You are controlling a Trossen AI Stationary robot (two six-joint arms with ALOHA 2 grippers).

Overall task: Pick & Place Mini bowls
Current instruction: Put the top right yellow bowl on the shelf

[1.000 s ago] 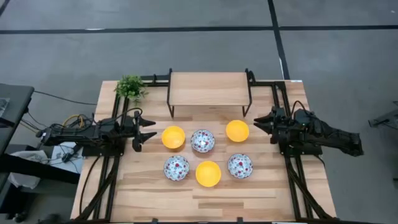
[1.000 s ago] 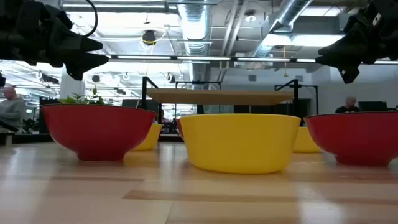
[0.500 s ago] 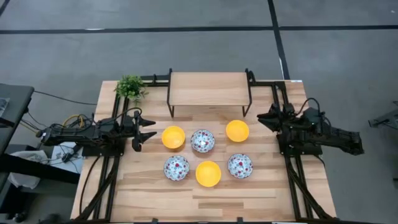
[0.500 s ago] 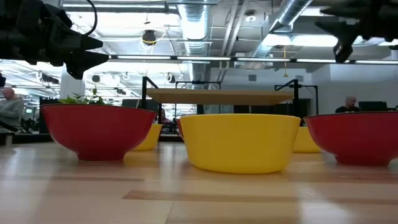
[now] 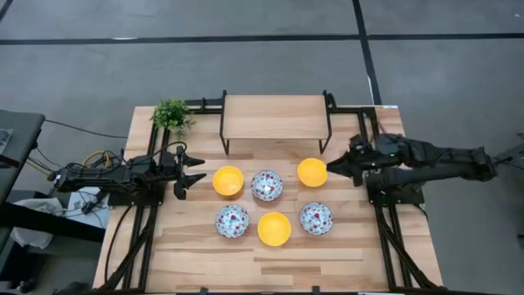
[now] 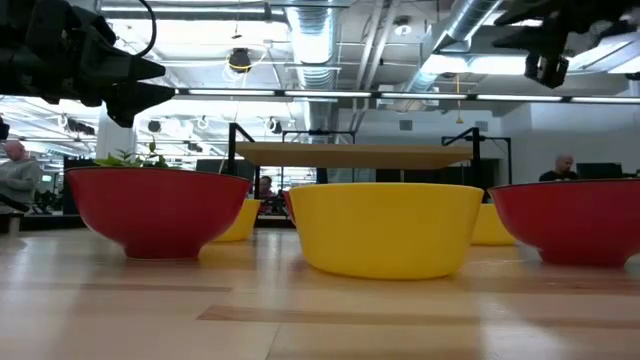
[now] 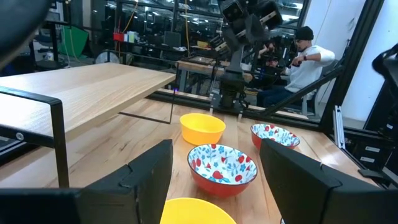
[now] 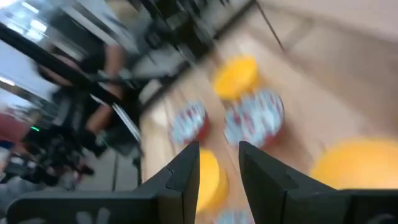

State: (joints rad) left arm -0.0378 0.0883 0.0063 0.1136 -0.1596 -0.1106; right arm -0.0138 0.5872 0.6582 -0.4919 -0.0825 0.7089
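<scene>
1. Right end effector (image 5: 330,169) high above and right of far-right yellow bowl (image 5: 312,172), fingers parted and empty; a skewed approach risks a nudge or tip, judged.
2. Right wrist view blurred, but no contact.
3. Left end effector (image 5: 199,174) spread wide, grasping nothing, waiting left of another yellow bowl (image 5: 228,180).
4. Six mini bowls clustered mid-tabletop (image 5: 352,254); floral bowl (image 5: 267,186) close by, prone to bumps.
5. Shelf (image 5: 275,116) far behind; plant (image 5: 171,115) far left.

Wooden table (image 5: 196,254) carries six mini bowls (image 5: 267,186), plant (image 5: 171,115), riser shelf (image 5: 275,115)
</scene>
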